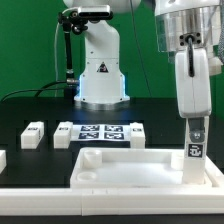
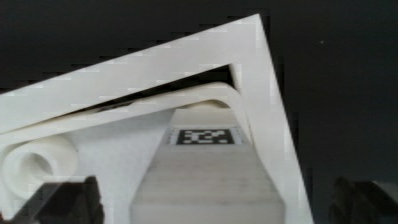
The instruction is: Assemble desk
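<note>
Standing leg (image 1: pixel 193 152): upright on the desk top (image 1: pixel 120 168), corner at the exterior view's right; long axis vertical; seating depth hard to judge
Gripper (image 1: pixel 193 118): directly above that leg; jaws spread wide; holding nothing
Relation: leg straight below; likely cleared by a plain vertical lift
Loose leg (image 1: pixel 33 135): lying flat, well apart, beside the marker board (image 1: pixel 100 133)

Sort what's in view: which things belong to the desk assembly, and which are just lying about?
Job in hand:
- desk top
- upright leg at the top's corner
- loose leg lying on the table
- gripper, open around the upright leg

Lying about:
- marker board
- robot base
</note>
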Motion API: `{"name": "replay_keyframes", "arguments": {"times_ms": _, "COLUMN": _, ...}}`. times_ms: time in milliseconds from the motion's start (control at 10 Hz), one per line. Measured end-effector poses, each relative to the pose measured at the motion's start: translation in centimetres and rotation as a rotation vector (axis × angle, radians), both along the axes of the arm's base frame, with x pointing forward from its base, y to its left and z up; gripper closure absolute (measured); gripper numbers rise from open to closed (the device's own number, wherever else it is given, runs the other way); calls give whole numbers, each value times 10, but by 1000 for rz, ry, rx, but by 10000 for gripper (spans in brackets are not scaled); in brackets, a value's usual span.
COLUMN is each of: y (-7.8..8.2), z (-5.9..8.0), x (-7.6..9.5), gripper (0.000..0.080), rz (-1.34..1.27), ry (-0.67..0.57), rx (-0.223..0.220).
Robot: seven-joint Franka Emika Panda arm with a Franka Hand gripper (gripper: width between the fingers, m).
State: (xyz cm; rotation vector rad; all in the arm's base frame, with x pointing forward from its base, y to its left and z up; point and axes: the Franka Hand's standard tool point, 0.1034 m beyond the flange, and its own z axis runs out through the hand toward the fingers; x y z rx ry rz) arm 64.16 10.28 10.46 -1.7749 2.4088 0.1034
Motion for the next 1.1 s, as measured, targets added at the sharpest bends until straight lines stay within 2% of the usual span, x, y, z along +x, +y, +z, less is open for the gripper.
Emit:
{"name": "replay_keyframes", "arguments": {"times_ms": 200, "y": 1, "z": 1, "x": 0, "gripper": 151, "rz": 5, "ry": -3, "rx": 0}}
{"name": "replay_keyframes", "arguments": {"times_ms": 300, "y": 3, "z": 13, "x": 1, "gripper": 151, "rz": 43, "ry": -23, "rx": 4}}
{"name": "replay_keyframes", "arguments": {"times_ms": 400, "y": 1, "z": 28, "x": 1, "gripper": 151, "rz": 90, "ry": -46, "rx": 7}}
{"name": "replay_keyframes", "arguments": {"times_ms": 500, "y": -3, "z": 37, "x": 3, "gripper": 151, "rz": 124, "ry": -62, "rx": 5}}
{"name": "replay_keyframes", "arguments": {"times_ms": 700, "y": -2, "z": 32, "x": 1, "gripper": 151, "rz": 125, "ry": -56, "rx": 3}}
{"name": "replay_keyframes", "arguments": {"times_ms": 1100, "y": -4, "z": 34, "x": 4, "gripper": 151, "rz": 126, "ry": -71, "rx": -1}}
